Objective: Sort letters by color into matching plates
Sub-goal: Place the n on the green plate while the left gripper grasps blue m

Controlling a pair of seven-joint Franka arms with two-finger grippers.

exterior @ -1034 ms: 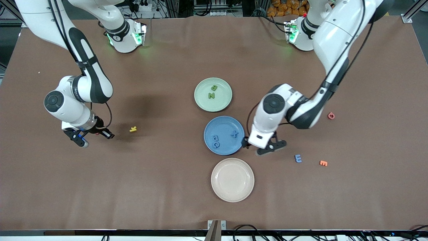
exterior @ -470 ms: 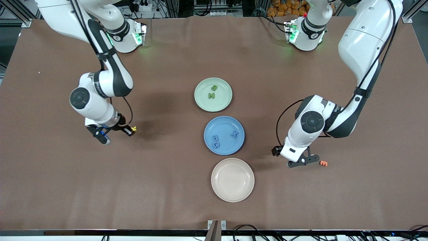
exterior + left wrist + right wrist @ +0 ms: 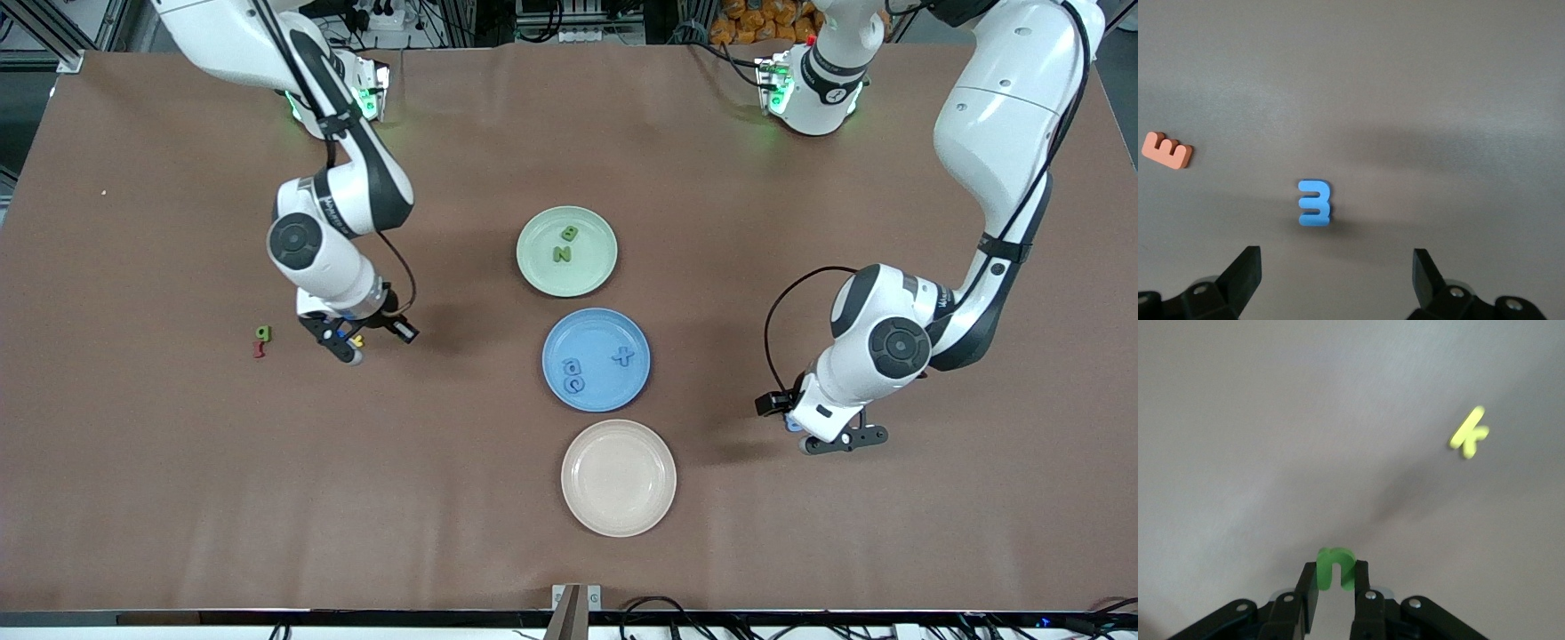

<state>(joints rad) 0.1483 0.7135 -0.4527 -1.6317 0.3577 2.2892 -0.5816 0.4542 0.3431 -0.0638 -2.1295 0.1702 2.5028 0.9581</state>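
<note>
both arms have shifted since a second ago: the right arm has swung from its end of the table in toward the plates, uncovering a small green letter [image 3: 262,332] and a red letter [image 3: 259,349] lying together on the brown table [image 3: 133,462], and the left arm has pulled away from the blue plate [image 3: 596,359] toward its own end of the table. the right gripper [image 3: 1335,588] now hangs over the yellow k [image 3: 1469,433], its fingers pinched shut on a green letter n [image 3: 1336,567] that pokes out between the tips. the left gripper [image 3: 1337,268] hovers low with its fingers spread wide and nothing between them, directly over a blue letter e [image 3: 1314,203] lying flat on the table, with an orange letter e [image 3: 1167,150] near it; in the front view that blue letter shows only as a sliver at the wrist [image 3: 792,425] and the orange one is hidden. the mint green plate [image 3: 566,251] lies farthest from the front camera and holds two green letters [image 3: 564,244]. the blue plate sits just nearer and holds three blue letters: an x [image 3: 623,357] and two rounded ones [image 3: 573,374] side by side. the beige plate [image 3: 618,477] lies nearest the camera.
</note>
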